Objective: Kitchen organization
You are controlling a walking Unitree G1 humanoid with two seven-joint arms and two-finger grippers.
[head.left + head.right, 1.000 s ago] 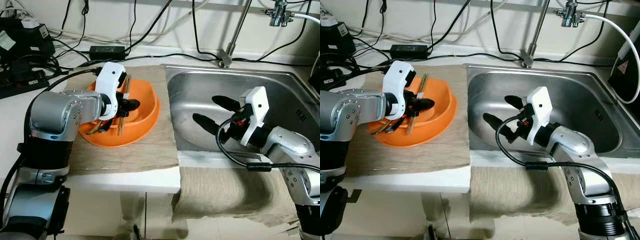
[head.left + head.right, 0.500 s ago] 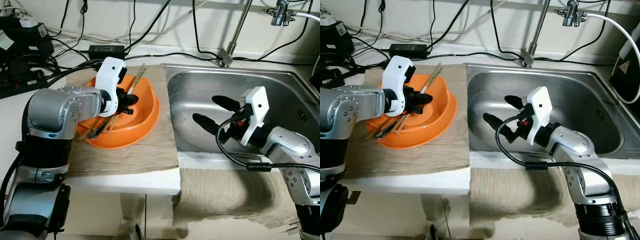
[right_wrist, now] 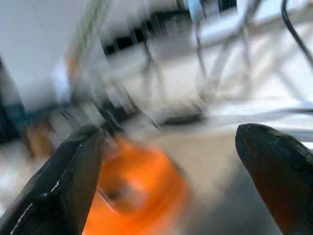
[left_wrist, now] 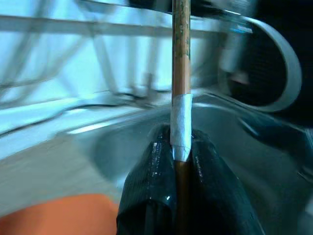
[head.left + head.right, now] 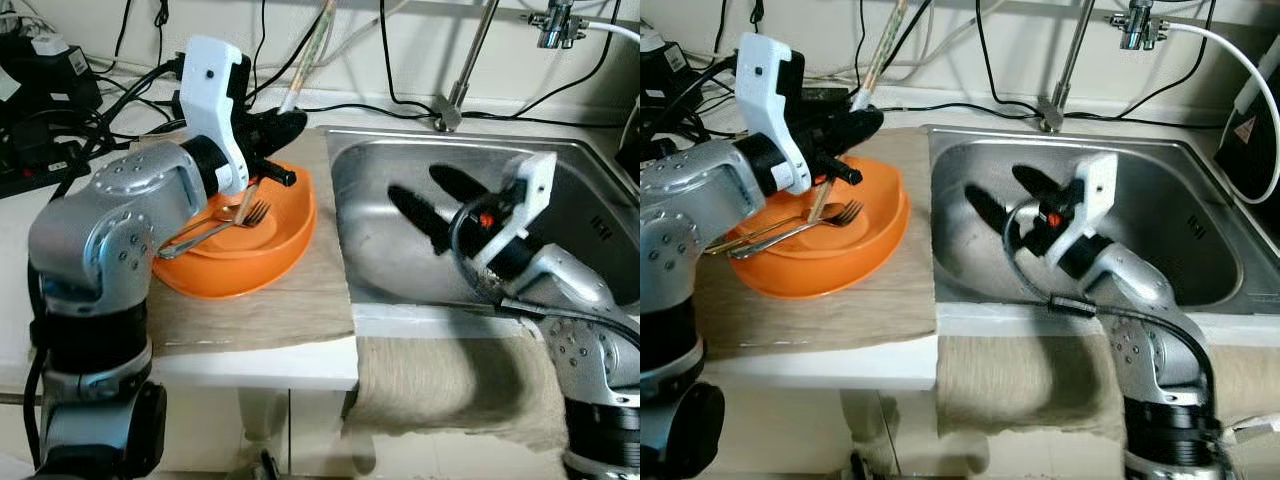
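My left gripper (image 5: 278,127) is shut on a wooden chopstick (image 4: 181,73) with a white band. It holds the stick steeply tilted above the far rim of the orange bowl (image 5: 270,240). The chopstick's lower end (image 5: 243,205) reaches down into the bowl, and its top runs up past the cables. A fork (image 5: 215,225) and other utensils lie in the bowl. My right gripper (image 5: 440,198) hovers open above the steel sink (image 5: 390,160), holding nothing. Its fingers point toward the bowl (image 3: 142,196).
The bowl rests on a beige cloth mat (image 5: 250,305) left of the sink. A faucet pipe (image 5: 465,70) rises behind the sink. Black cables and power adapters (image 5: 40,110) crowd the back left. A towel (image 5: 450,390) hangs over the counter front.
My left gripper has risen from the bowl with the chopstick, swinging it from lying flat to nearly upright. The right gripper has lifted and tipped upward a little over the sink.
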